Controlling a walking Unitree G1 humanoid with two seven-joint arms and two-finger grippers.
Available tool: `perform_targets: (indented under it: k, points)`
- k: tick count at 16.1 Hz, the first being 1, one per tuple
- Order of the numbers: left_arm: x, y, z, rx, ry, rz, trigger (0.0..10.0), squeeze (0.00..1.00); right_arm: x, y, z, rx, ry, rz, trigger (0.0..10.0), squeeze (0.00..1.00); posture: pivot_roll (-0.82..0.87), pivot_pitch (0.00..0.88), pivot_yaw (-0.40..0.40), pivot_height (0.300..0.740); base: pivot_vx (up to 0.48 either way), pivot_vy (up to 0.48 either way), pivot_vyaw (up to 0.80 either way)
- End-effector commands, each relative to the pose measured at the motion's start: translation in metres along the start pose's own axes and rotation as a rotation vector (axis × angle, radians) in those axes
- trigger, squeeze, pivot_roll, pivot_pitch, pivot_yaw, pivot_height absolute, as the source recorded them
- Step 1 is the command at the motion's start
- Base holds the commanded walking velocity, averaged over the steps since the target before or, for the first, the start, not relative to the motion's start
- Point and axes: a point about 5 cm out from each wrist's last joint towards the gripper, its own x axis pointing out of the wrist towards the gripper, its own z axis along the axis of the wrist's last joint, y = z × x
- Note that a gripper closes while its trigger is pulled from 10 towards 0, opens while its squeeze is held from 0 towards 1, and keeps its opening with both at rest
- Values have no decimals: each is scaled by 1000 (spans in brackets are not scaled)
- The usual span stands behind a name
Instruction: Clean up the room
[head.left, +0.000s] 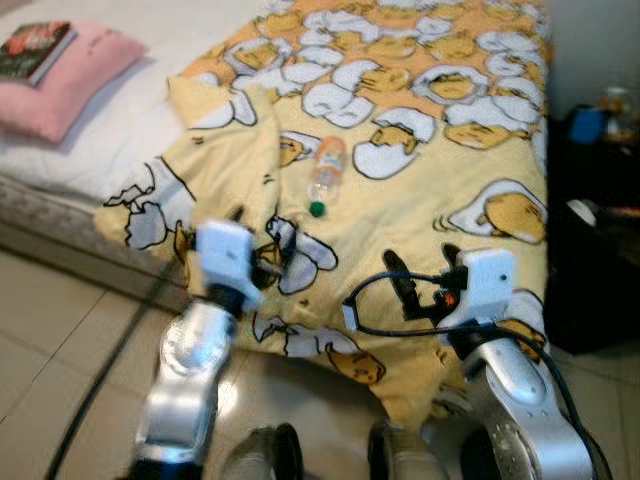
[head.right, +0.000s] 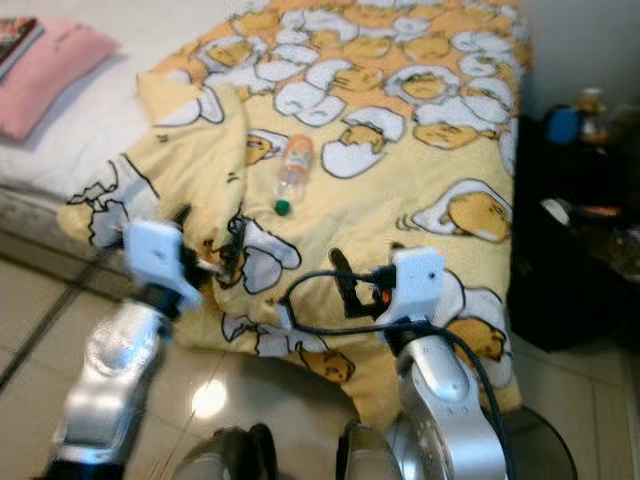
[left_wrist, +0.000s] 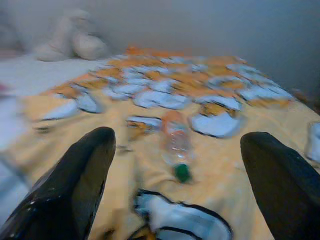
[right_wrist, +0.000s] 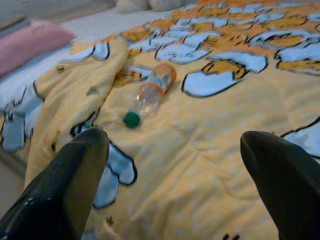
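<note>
Bottle: a clear plastic bottle (head.left: 325, 172) with an orange label and green cap lay on its side on the bed, cap end toward the robot, resting on the quilt just beside a raised fold.
Quilt: a yellow quilt (head.left: 440, 150) printed with egg-and-chick cartoons covered most of the bed (head.left: 150, 110); its near-left corner was bunched and folded back, and its edge hung over the bed's side toward the floor.
Left tool: the left tool (left_wrist: 175, 165) hovered low over the bunched near edge of the quilt, its two black fingers (left_wrist: 80, 185) spread wide and holding nothing — the bottle lay ahead of it, between the fingers in the left wrist view.
Right tool: the right tool (right_wrist: 180, 170) was raised over the quilt's near edge, fingers (right_wrist: 280, 175) likewise spread wide and empty; the bottle lay ahead and off toward one finger in the right wrist view.
Obstruction: the quilt fold stood just beside the bottle on the robot's left.
Pillow: a pink pillow (head.left: 75, 75) sat at the far left of the bed on the white sheet, with a book (head.left: 35, 50) lying on it, well apart from the bottle.
Right side: a dark stand (head.left: 595, 230) stood beside the bed, carrying blurred items, one of them blue (head.left: 588, 124).
Floor: pale glossy tiles (head.left: 50, 330).
</note>
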Motion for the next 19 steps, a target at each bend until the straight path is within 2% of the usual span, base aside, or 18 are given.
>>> perform_targets:
  k: [1, 2, 3, 4, 7, 12, 16, 19]
  points:
    - [-4, 7, -3, -18, 43, 61, 10000, 0, 2, -1, 0, -7, -5, -3, 10000, 0, -181, 117, 35, 740, 247, 0, 0]
    - [-2, 14, -5, 4, 57, 98, 10000, 0, 2, -2, -2, -8, -1, -4, 10000, 0, -179, 116, 36, 740, 289, 382, 0]
    - [-1, 16, -5, -10, 70, 105, 10000, 0, 3, -2, -3, -9, -3, -4, 10000, 0, -179, 116, 36, 740, 424, 0, 0]
    - [7, 16, -4, 16, 71, 74, 10000, 0, 4, -1, -5, -12, -1, -1, 10000, 0, -177, 115, 37, 740, 450, 0, 0]
    - [15, 19, -5, 19, 102, 55, 10000, 0, 7, -2, -9, -29, 24, 0, 10000, 0, -182, 115, 39, 740, 450, 0, -267]
    - [20, 21, -8, 18, 137, 78, 10000, 0, 10, -2, -12, -51, 33, 18, 10000, 0, -184, 117, 38, 740, 450, 0, 0]
    - [36, 25, -10, 29, 153, 54, 10000, 0, 13, 1, -12, -49, 22, 31, 10000, 0, -184, 111, 39, 740, 450, 0, 0]
    - [53, 25, -14, 31, 179, 2, 10000, 0, 15, 1, -13, -53, 31, 36, 10000, 0, -193, 101, 39, 740, 451, 0, -792]
